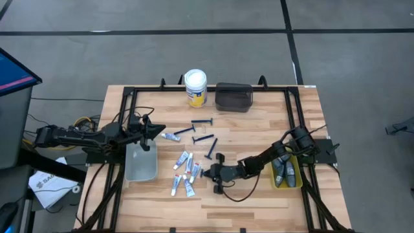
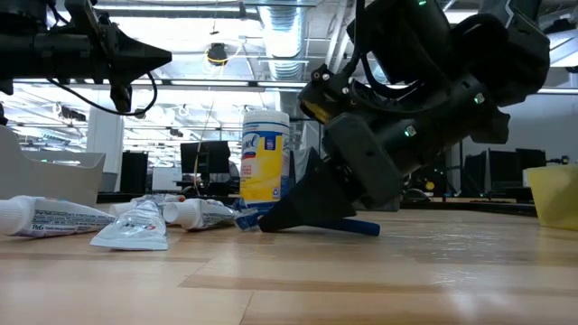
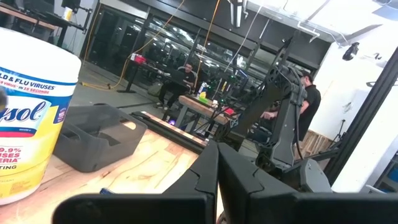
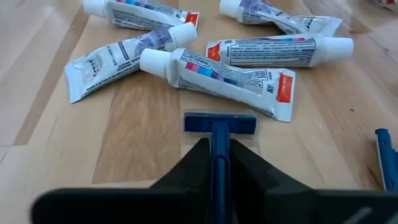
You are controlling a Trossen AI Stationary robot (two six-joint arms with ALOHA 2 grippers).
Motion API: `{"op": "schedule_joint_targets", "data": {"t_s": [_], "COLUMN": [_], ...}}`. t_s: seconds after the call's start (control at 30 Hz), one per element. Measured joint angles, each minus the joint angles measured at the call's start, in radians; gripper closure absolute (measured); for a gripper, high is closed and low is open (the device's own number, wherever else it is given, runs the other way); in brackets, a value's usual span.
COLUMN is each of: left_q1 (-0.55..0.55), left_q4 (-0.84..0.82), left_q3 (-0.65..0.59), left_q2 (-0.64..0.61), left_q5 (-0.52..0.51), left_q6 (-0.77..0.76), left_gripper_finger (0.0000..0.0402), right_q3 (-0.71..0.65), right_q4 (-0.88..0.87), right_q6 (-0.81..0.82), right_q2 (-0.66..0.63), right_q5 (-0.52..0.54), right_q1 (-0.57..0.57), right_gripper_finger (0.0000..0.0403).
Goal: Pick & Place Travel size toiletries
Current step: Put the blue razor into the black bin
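Directly between the two dark fingers of the right gripper [image 4: 219,163] you will find a thin dark-blue razor [image 4: 218,134], its handle pinched by the closed fingers and its blade head projecting just past the fingertips, flat on the pale wooden table [image 1: 259,126]. Just beyond the razor head lies a loose cluster of small white-and-blue toothpaste tubes with white caps and red ends [image 4: 225,78]; the nearest tube lies just beside the head, though contact cannot be confirmed. In the high view this gripper [image 1: 208,172] sits low at the table's middle, with the tube cluster [image 1: 185,173] immediately to its left-arm side. Four further dark-blue razors [image 1: 202,123] lie beyond it toward the far edge. Behind the right arm's elbow, a yellow tray [image 1: 285,173] holds dark grey oblong pods [image 1: 289,171]. The left gripper [image 1: 158,129] is clenched on nothing, raised above the table beside a clear plastic tray [image 1: 141,163]. At the far edge stand a white-lidded yellow wipes jar [image 1: 195,87] and a dark grey bin [image 1: 233,96].
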Motion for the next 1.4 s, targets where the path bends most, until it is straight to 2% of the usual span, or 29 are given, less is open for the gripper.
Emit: {"op": "schedule_joint_targets", "data": {"t_s": [0.07, 0.2, 0.33, 0.5, 0.67, 0.83, 0.93, 1.07, 1.13, 1.27, 1.4], "left_q1": [0.000, 0.000, 0.000, 0.000, 0.000, 0.000, 0.000, 0.000, 0.000, 0.000, 0.000], "left_q4": [0.000, 0.001, 0.002, 0.003, 0.007, 0.009, 0.009, 0.009, 0.009, 0.009, 0.009], "left_q3": [0.000, 0.000, 0.000, 0.000, 0.000, 0.000, 0.000, 0.000, 0.000, 0.000, 0.000], "left_q2": [0.000, 0.000, 0.000, 0.000, 0.000, 0.000, 0.000, 0.000, 0.000, 0.000, 0.000], "left_q5": [0.000, 0.000, 0.000, 0.000, 0.000, 0.000, 0.000, 0.000, 0.000, 0.000, 0.000], "left_q6": [0.000, 0.000, 0.000, 0.000, 0.000, 0.000, 0.000, 0.000, 0.000, 0.000, 0.000], "left_gripper_finger": [0.0401, 0.0401, 0.0401, 0.0401, 0.0401, 0.0401, 0.0401, 0.0401, 0.0401, 0.0401, 0.0401], "right_q3": [-0.002, -0.003, -0.009, -0.006, -0.003, -0.004, -0.004, -0.004, -0.002, 0.003, 0.003], "right_q4": [0.008, -0.006, -0.037, -0.155, -0.360, -0.489, -0.525, -0.517, -0.516, -0.531, -0.527], "right_q6": [-0.010, -0.049, -0.107, -0.222, -0.175, -0.123, -0.137, -0.195, -0.207, -0.256, -0.358], "right_q2": [-0.005, -0.044, -0.135, -0.307, -0.478, -0.557, -0.559, -0.556, -0.545, -0.541, -0.543], "right_q5": [-0.002, -0.019, -0.022, 0.102, 0.270, 0.300, 0.243, 0.064, 0.008, -0.081, -0.120], "right_q1": [0.000, 0.000, 0.000, -0.042, -0.186, -0.408, -0.544, -0.699, -0.759, -0.856, -0.897], "right_gripper_finger": [0.0376, 0.0377, 0.0376, 0.0371, 0.0377, 0.0375, 0.0375, 0.0376, 0.0375, 0.0373, 0.0376]}}
